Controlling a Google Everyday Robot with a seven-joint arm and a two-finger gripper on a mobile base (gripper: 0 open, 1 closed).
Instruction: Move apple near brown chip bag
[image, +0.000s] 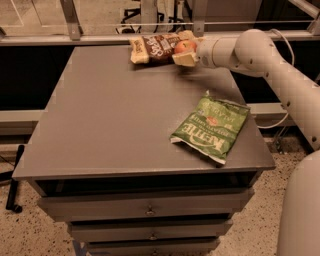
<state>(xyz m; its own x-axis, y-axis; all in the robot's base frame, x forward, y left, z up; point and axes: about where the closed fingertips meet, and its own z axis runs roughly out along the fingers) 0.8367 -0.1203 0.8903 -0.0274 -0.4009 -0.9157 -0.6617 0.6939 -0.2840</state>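
The brown chip bag (156, 47) lies flat at the far edge of the grey table (115, 120), dark brown with cream-yellow ends and white lettering. The small red-orange apple (184, 46) is held in my gripper (184, 52), just in front of the bag's right end and low over the tabletop. The white arm (260, 55) reaches in from the right. The gripper is shut on the apple, whose lower part is hidden by the fingers.
A green Kettle chip bag (212, 126) lies at the table's right front. Drawers (145, 210) sit below the tabletop. A metal rail (100, 37) runs behind the table's far edge. The robot's body (302, 210) stands at the right.
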